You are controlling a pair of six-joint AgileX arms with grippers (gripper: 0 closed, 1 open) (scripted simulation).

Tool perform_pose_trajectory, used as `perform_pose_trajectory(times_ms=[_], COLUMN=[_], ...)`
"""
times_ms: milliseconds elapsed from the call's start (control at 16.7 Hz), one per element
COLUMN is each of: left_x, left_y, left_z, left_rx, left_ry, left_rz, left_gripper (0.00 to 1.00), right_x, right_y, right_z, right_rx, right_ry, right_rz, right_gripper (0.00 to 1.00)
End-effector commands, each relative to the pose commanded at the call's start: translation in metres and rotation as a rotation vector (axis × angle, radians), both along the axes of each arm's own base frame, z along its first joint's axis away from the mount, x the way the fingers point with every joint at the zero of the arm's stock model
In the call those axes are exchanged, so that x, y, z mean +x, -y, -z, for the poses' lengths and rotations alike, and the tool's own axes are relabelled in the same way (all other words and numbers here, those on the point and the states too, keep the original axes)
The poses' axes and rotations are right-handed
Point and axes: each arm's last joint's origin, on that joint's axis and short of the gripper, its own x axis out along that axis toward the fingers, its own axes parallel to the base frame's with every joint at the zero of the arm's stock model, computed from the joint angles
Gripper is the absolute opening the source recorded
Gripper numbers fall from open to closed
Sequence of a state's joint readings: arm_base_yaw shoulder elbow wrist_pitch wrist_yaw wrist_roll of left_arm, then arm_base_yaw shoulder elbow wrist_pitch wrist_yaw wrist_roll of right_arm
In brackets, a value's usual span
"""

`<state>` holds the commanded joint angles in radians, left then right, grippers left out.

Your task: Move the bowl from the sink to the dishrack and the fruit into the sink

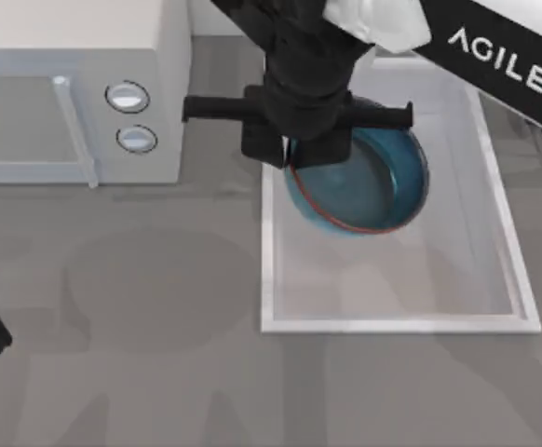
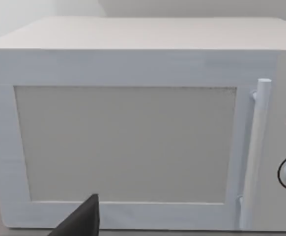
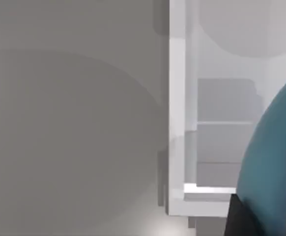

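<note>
Sitting parked at the top view's left edge, the left arm of the AgileX pair waits low beside the tabletop; its wrist camera faces the door of the white microwave, and whether its fingers are open or closed cannot be told. The microwave stands at the rear left with two round knobs, well apart from the work.

Moving right, the right arm reaches in from the upper right, and the right gripper hangs over the rear-left edge of the bowl — placed, it seems, so one finger goes inside the reddish rim and one outside, a sensible hold on a deep, glossy dish. How far the fingers are spread cannot be told, since the wrist body covers them from above.

That bowl, blue outside and teal within, is held up above the rear part of the sink, close to the left wall. The right wrist camera looks along that white wall, with the bowl's teal curve just beside it. Judged from this, the lift toward a rack is already under way.
</note>
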<state>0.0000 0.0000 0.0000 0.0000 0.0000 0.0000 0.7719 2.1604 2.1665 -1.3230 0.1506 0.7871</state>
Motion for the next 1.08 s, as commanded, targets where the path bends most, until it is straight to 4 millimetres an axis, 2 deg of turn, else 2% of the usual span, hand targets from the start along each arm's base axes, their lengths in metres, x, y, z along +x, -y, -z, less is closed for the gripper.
perform_pose_trajectory(times_ms=[60, 180, 360, 480, 900, 1080], left_x=[0.000, 0.000, 0.000, 0.000, 0.000, 0.000], left_y=[0.000, 0.000, 0.000, 0.000, 0.000, 0.000], left_z=[0.000, 0.000, 0.000, 0.000, 0.000, 0.000], left_rx=[0.000, 0.000, 0.000, 0.000, 0.000, 0.000], left_ry=[0.000, 0.000, 0.000, 0.000, 0.000, 0.000], left_rz=[0.000, 0.000, 0.000, 0.000, 0.000, 0.000], left_gripper=[1.00, 1.00, 1.00, 1.00, 1.00, 1.00], right_x=[-0.023, -0.067, -0.118, -0.136, -0.134, -0.117], right_y=[0.006, 0.019, 0.036, 0.040, 0.043, 0.061], right_z=[-0.027, -0.056, -0.065, -0.064, -0.065, -0.071], right_rx=[0.028, 0.034, -0.038, -0.070, -0.059, 0.041], right_ry=[0.025, 0.020, -0.046, -0.075, -0.077, -0.052], right_rz=[0.000, 0.001, 0.002, 0.000, 0.002, 0.002], right_gripper=[0.00, 0.00, 0.00, 0.00, 0.00, 0.00])
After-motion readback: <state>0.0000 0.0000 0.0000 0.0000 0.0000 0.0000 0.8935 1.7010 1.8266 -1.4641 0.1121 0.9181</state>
